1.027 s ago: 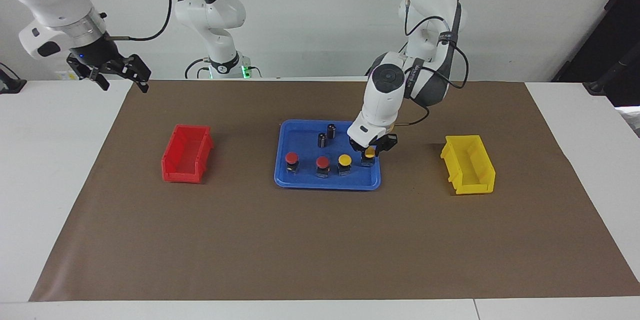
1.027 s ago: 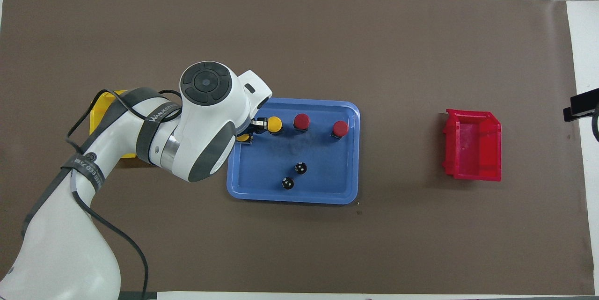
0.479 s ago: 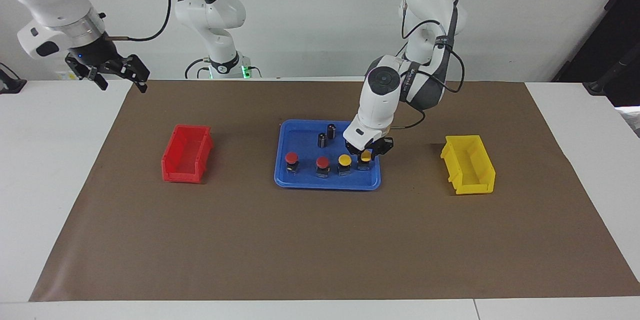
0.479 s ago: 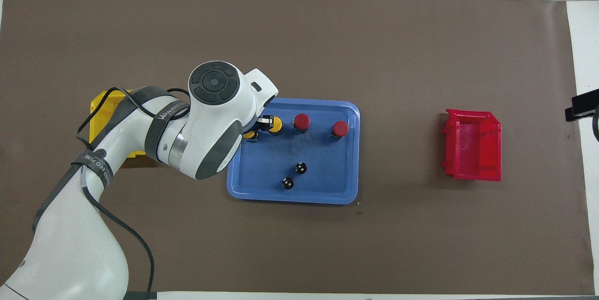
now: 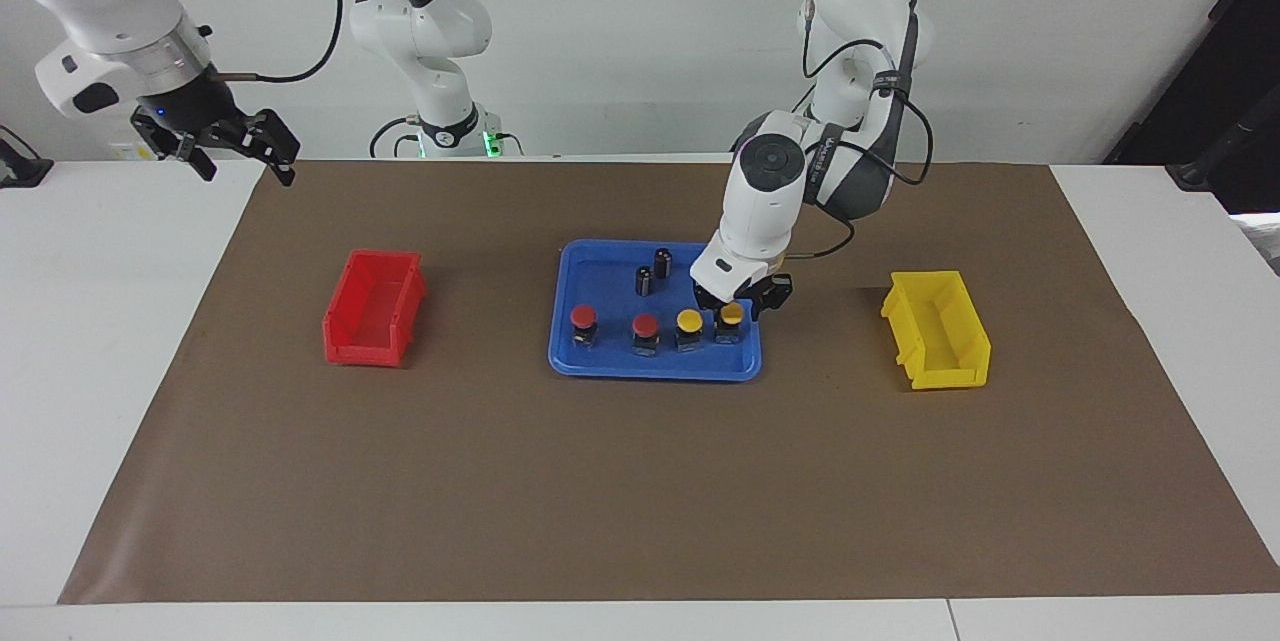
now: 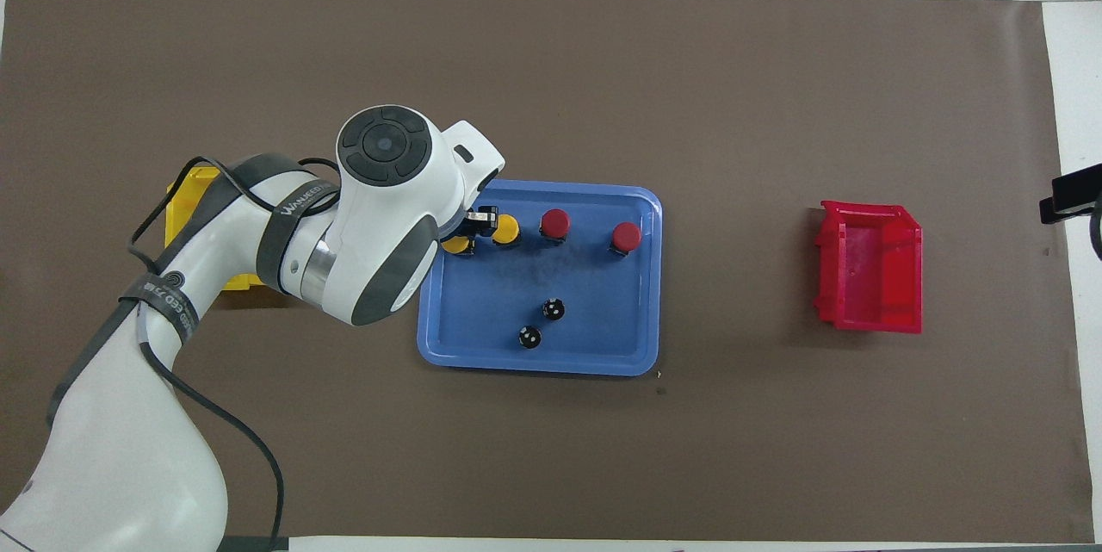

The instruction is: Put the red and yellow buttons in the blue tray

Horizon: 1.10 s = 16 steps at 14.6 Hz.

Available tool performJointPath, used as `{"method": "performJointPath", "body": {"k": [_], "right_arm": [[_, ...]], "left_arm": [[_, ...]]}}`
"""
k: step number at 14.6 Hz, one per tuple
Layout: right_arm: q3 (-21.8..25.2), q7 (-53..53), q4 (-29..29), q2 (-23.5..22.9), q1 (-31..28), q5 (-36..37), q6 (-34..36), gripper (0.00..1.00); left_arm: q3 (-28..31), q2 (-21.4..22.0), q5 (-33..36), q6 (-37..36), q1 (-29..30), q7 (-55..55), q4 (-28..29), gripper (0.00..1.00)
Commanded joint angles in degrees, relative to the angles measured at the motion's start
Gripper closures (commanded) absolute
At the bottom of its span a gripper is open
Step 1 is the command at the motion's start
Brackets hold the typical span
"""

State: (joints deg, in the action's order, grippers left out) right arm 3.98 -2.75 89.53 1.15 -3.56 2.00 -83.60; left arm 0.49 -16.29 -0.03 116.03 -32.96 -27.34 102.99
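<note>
The blue tray (image 5: 600, 367) lies mid-table; it also shows in the overhead view (image 6: 534, 365). Four buttons stand in a row in it: a red button (image 5: 583, 319), a second red button (image 5: 645, 326), a yellow button (image 5: 688, 323) and a second yellow button (image 5: 731, 317) at the left arm's end of the row. My left gripper (image 5: 740, 303) hangs just above that last button, open, fingers either side of its cap. In the overhead view the left wrist hides most of that button (image 6: 456, 244). My right gripper (image 5: 238, 149) waits open, raised over the table's edge.
Two small dark cylinders (image 5: 644, 279) (image 5: 662, 261) stand in the tray nearer to the robots than the buttons. A red bin (image 5: 375, 306) sits toward the right arm's end and a yellow bin (image 5: 937, 329) toward the left arm's end.
My left gripper let go of the yellow button in the tray beside the other yellow one. The right arm has not moved.
</note>
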Motion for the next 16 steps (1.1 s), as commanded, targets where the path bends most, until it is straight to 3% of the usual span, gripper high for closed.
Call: {"method": "performJointPath", "body": {"k": [1,2,8,13,16], "right_arm": [[-0.6,-1.6,0.9,1.0,-0.6,0.8,0.3,0.00],[-0.6,-1.6,0.9,1.0,-0.6,0.8,0.2,0.00],[-0.6,-1.6,0.8,1.0,-0.6,0.6,-0.2,0.00],[-0.6,-1.6,0.7,0.9,0.9,0.6,-0.4,0.00],[-0.6,-1.6,0.6,0.9,0.9,0.4,-0.5,0.00]], "left_arm": [[0.5,5.5,-0.8,-6.8,3.9,1.1,-1.9,0.10],[0.6,7.2,-0.5,-9.5,5.0,1.8,-2.3,0.00],[0.6,15.9,-0.6,-16.0,19.1,22.1,-3.0,0.00],[1.6,16.8,-0.6,-23.4,22.8,26.0,-9.1,0.00],[1.6,18.3,-0.6,-25.3,23.9,27.1,-9.0,0.00]]}}
